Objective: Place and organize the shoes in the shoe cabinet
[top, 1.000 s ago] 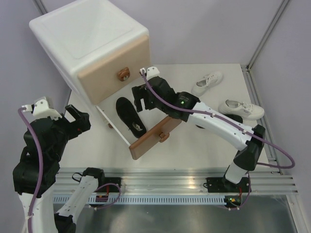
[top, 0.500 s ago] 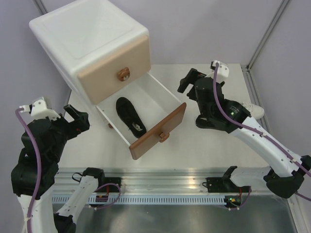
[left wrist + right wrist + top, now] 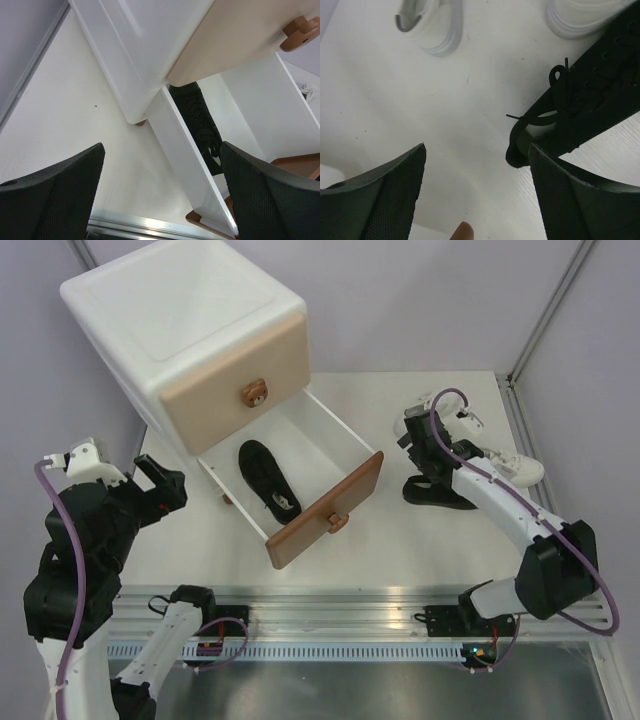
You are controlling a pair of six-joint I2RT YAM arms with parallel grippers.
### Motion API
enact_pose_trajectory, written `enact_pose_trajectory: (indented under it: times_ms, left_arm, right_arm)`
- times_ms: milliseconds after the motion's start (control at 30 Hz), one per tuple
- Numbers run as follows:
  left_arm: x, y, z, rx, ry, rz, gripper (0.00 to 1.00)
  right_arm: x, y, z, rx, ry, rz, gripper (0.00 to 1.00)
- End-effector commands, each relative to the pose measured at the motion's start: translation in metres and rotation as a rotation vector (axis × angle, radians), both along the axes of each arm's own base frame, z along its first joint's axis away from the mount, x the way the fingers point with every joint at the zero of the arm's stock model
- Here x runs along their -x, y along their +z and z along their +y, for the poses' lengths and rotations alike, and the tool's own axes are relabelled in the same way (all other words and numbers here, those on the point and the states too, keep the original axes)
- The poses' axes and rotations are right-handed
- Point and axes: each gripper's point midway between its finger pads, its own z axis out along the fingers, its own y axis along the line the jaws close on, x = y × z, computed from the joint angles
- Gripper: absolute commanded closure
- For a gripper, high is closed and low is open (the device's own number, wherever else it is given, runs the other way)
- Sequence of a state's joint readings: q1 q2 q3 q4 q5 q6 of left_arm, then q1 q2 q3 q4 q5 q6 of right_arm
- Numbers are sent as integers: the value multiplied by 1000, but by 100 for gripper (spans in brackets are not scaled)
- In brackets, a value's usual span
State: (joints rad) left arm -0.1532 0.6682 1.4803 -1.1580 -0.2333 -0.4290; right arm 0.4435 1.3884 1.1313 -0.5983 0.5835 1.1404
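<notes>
The white shoe cabinet [image 3: 190, 320] stands at the back left with its lower drawer pulled out by its brown front [image 3: 325, 510]. One black shoe [image 3: 268, 478] lies in the drawer and also shows in the left wrist view [image 3: 200, 125]. The second black shoe [image 3: 440, 493] lies on the table to the right. My right gripper [image 3: 418, 436] hovers open and empty just beside its heel end [image 3: 580, 115]. One white sneaker [image 3: 508, 467] lies further right, and the other [image 3: 432, 25] is mostly hidden under my right arm in the top view. My left gripper [image 3: 152, 485] is open and empty left of the cabinet.
The drawer's white side wall [image 3: 185, 155] and a brown cabinet foot [image 3: 141, 122] are close to my left gripper [image 3: 160, 195]. The bear knob [image 3: 300, 32] sits on the beige upper front. A metal rail [image 3: 360, 605] runs along the near table edge.
My right arm has pulled back from over the drawer, swung right and come down beside the black shoe on the table. The left arm has not moved.
</notes>
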Motion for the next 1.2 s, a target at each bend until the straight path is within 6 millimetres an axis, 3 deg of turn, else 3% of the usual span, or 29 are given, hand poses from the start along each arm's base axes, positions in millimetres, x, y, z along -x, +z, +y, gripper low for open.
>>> enact_pose_trajectory:
  times_ms: [0, 133, 333, 667, 900, 1033, 1167]
  left_arm:
    - [-2, 3, -3, 5, -16, -2, 0]
    - [-3, 1, -4, 8, -15, 6, 0]
    - [-6, -1, -6, 32, -14, 18, 0]
    - [-17, -11, -11, 38, -14, 135, 0]
    - [-23, -4, -13, 35, -22, 158, 0]
    - [-27, -4, -15, 34, -30, 169, 0]
    - [-28, -2, -15, 29, -29, 165, 0]
  right_arm:
    - [-16, -20, 4, -148, -77, 12, 13]
    - [-26, -55, 2, -204, -123, 106, 16]
    - [-19, -100, 3, -253, -172, 239, 20]
    - [-12, -128, -22, -250, -305, 351, 35]
    - [-1, -143, -38, -234, -374, 417, 41]
    - [4, -151, -47, -219, -405, 441, 55]
    - [13, -157, -51, -214, -420, 471, 77]
